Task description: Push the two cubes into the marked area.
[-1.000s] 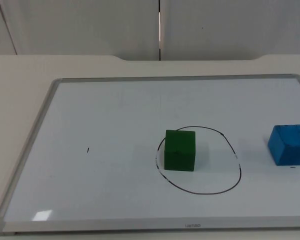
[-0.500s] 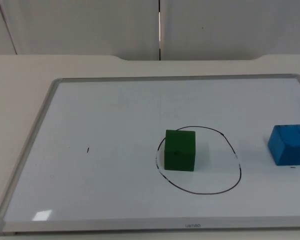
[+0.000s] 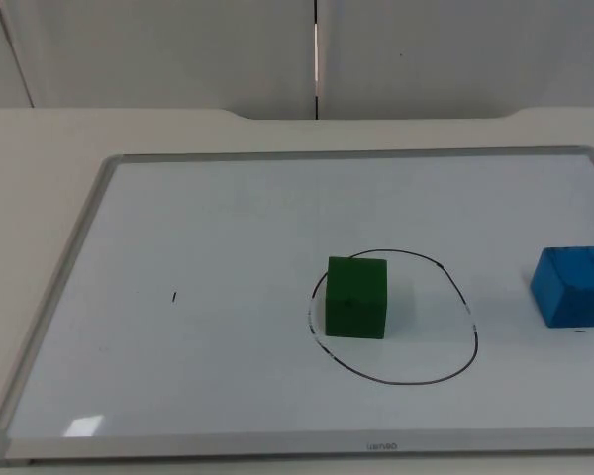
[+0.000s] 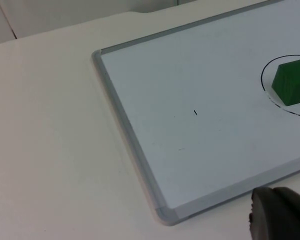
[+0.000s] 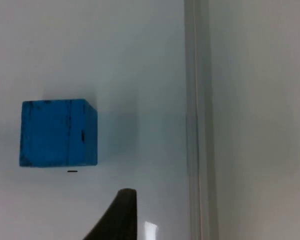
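Top view: green cube (image 3: 356, 298) inside black ring (image 3: 472, 332), blue cube (image 3: 572, 287) outside; jaws' state unclear

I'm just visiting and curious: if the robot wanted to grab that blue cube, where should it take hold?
Probably across two opposite flat side faces of the blue cube, coming straight down from above. It sits flat on the whiteboard, outside the drawn circle, with open space all round, so the jaws could slip down either side.
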Tool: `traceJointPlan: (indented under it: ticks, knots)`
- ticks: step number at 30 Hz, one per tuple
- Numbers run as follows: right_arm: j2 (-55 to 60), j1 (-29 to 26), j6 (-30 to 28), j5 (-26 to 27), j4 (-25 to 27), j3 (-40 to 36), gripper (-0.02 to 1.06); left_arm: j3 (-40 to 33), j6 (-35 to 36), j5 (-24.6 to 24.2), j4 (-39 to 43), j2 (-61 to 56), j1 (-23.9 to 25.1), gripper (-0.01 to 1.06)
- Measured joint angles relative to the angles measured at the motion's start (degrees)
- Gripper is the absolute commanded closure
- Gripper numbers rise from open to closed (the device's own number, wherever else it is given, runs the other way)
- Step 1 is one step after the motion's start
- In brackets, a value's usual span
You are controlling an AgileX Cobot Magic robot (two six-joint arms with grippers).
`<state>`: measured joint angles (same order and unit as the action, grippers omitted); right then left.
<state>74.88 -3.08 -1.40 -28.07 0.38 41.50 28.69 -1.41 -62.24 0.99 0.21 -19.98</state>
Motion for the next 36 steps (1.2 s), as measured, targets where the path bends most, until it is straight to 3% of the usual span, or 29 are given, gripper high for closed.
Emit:
traceJointPlan:
  ticks: [3, 4, 9, 10, 15, 20, 31, 36]
  knots:
    - [2.43, 0.0, 0.0, 2.21, 0.0, 0.0, 0.29, 0.0, 0.0, 0.0, 0.11, 0.0, 0.0, 1.05]
    - [3.8, 0.0, 0.0, 3.52, 0.0, 0.0, 0.29, 0.0, 0.0, 0.0, 0.11, 0.0, 0.0, 1.05]
    - [7.56, 0.0, 0.0, 9.12, 0.0, 0.0, 0.65, 0.0, 0.0, 0.0, 0.11, 0.0, 0.0, 1.05]
    - [8.5, 0.0, 0.0, 10.35, 0.0, 0.0, 0.65, 0.0, 0.0, 0.0, 0.11, 0.0, 0.0, 1.05]
    - [11.72, 0.0, 0.0, 14.08, 0.0, 0.0, 1.0, 0.0, 0.0, 0.0, 0.11, 0.0, 0.0, 1.05]
    - [14.67, 0.0, 1.4, 17.2, 2.79, 0.0, 1.05, 0.0, 0.0, 0.0, 0.31, 0.0, 0.0, 1.05]
    - [16.95, 0.0, 1.71, 17.32, 6.05, 0.13, 1.05, 0.0, 0.0, 0.0, 0.31, 0.0, 0.0, 1.05]
    - [20.76, 0.0, 1.71, 10.47, 6.05, 4.72, 1.05, 0.0, 0.0, 0.0, 0.31, 0.0, 0.0, 1.05]
